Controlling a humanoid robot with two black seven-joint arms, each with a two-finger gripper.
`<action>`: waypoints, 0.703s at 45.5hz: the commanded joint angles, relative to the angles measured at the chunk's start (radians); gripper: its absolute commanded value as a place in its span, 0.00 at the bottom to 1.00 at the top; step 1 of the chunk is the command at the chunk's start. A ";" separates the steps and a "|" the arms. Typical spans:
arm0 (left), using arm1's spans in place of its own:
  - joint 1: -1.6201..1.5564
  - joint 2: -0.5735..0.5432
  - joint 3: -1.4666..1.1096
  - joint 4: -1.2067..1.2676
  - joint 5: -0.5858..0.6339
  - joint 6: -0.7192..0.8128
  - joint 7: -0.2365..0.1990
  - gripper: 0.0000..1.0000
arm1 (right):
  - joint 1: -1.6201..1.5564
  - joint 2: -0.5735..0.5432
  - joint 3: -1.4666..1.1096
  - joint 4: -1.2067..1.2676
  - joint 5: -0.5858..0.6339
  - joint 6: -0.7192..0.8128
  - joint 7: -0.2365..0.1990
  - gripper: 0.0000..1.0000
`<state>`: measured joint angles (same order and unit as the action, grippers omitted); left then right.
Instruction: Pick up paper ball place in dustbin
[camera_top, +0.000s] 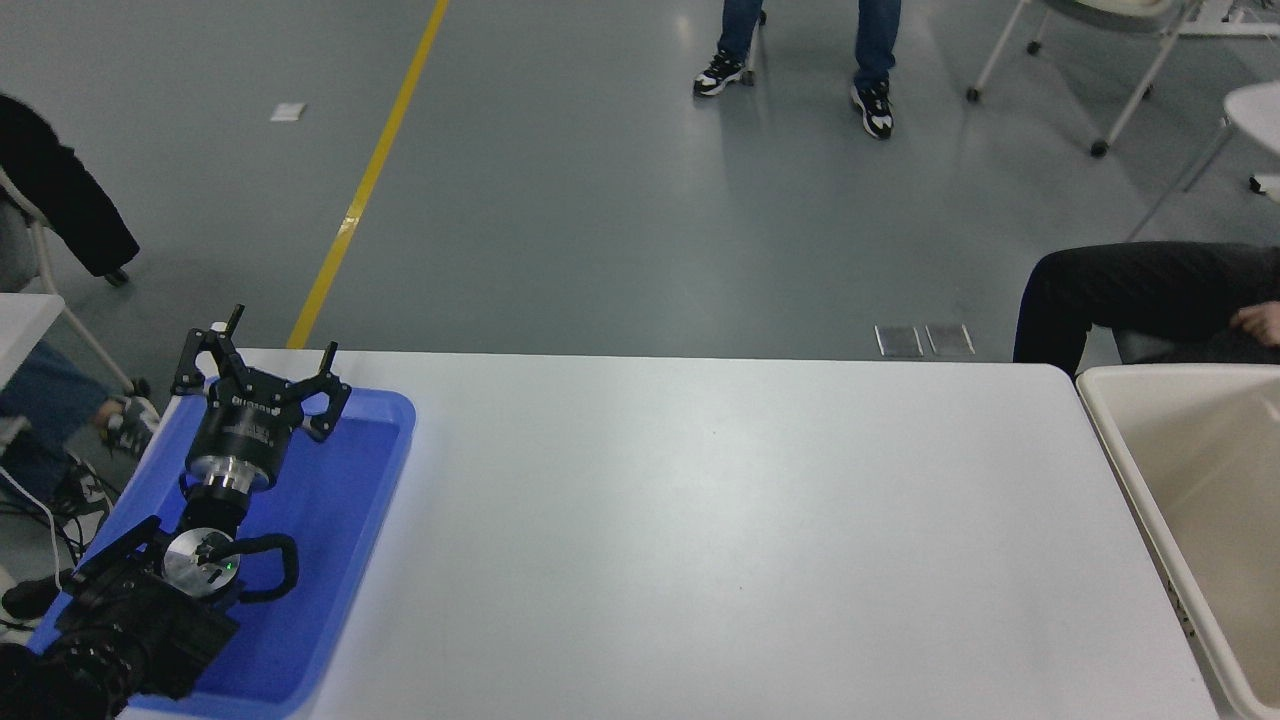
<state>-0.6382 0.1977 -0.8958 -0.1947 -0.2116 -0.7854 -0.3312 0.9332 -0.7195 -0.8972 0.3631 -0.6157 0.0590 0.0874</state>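
The left gripper (262, 362) is seen parked at eight o'clock over one shallow blue tray (340, 540), its fingers spread apart and empty. One dustbin (1105, 420), a cream tub with smooth walls and a rounded rim, is cut by the frame at four o'clock beside the one white table (720, 540). Two people are seen at the far side.

The dustbin (1190, 480) runs off the right and bottom edges, so only its far-left corner and part of its inside show. The seated person (1140, 290) is cut by the right edge, the standing person (800, 40) by the top. The left arm (120, 620) leaves the lower-left corner.
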 joint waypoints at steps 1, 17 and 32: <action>0.000 0.000 0.000 0.000 0.000 0.000 0.000 1.00 | -0.158 0.094 0.070 -0.119 0.116 -0.036 -0.005 0.00; 0.000 -0.001 0.000 0.000 0.000 0.000 0.000 1.00 | -0.198 0.126 0.172 -0.118 0.119 -0.060 -0.005 0.62; 0.000 0.000 0.000 0.000 0.000 0.000 0.000 1.00 | -0.194 0.120 0.190 -0.108 0.119 -0.053 -0.005 1.00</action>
<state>-0.6382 0.1975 -0.8958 -0.1948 -0.2116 -0.7854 -0.3314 0.7438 -0.6022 -0.7262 0.2509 -0.5012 0.0070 0.0830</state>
